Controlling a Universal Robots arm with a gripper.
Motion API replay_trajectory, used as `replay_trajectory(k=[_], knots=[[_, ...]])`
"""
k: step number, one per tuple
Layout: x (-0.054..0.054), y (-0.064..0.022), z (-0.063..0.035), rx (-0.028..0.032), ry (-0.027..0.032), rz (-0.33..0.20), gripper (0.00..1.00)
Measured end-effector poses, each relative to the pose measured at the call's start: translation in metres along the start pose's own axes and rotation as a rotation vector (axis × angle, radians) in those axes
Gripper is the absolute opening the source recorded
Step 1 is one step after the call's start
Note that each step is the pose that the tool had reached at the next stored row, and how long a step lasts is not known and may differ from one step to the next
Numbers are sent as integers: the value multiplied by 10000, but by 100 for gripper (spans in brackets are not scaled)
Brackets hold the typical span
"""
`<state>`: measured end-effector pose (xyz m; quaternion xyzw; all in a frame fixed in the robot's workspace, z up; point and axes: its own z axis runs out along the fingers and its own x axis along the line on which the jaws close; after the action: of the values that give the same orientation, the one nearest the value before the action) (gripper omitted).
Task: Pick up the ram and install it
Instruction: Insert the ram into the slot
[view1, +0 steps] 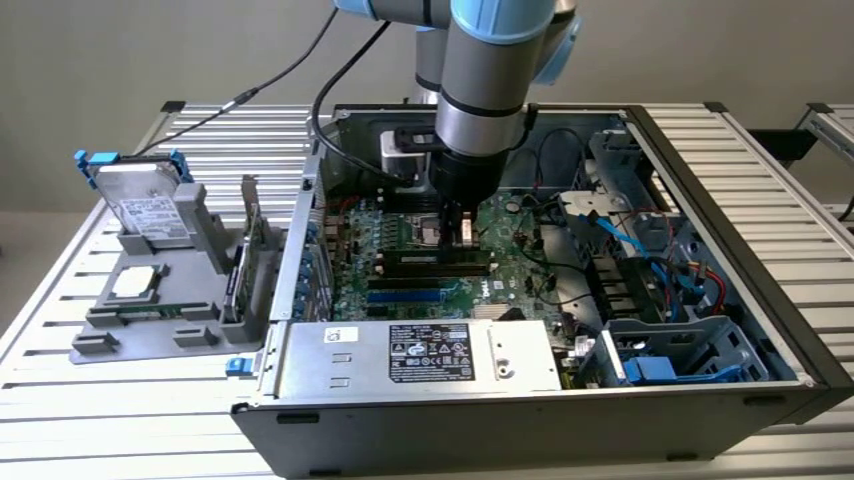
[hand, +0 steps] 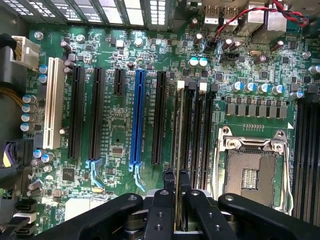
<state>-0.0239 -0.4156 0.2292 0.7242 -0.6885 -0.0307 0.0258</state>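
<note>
In the wrist view, the ram (hand: 178, 130) shows edge-on as a thin pale strip. It runs away from the fingers along the bank of black memory slots (hand: 197, 135) beside the CPU socket. My gripper (hand: 177, 202) is shut on the ram, one black finger (hand: 162, 205) on each side. In the exterior view, the gripper (view1: 461, 228) reaches straight down inside the open computer case (view1: 747, 300), just above the motherboard's dark slots (view1: 434, 263). Whether the stick sits in a slot or hovers above it, I cannot tell.
An empty CPU socket (hand: 250, 170) lies next to the memory slots, with a blue slot (hand: 137, 120) and a white slot (hand: 54, 102) farther off. A power supply (view1: 420, 355) fills the case's front and cables (view1: 667, 260) its right. A grey fixture (view1: 160, 290) holding a hard drive (view1: 140, 195) stands at the exterior view's left.
</note>
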Motion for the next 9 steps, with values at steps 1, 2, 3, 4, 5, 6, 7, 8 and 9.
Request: replay_trajectory(k=[1, 2, 3, 4, 5, 6, 7, 8, 9], knots=[[-1, -1, 6, 0, 0, 2, 14], [-1, -1, 10, -1, 2, 2, 14], [0, -1, 10, -2, 4, 3, 14], [0, -2, 10, -3, 6, 1, 14], [-1, -3, 15, -1, 1, 1, 14], [-2, -4, 21, -1, 2, 1, 14], [-3, -5, 28, -1, 3, 1, 14], [-3, -6, 30, -2, 9, 1, 14], [-3, -6, 30, -4, 13, 2, 14]])
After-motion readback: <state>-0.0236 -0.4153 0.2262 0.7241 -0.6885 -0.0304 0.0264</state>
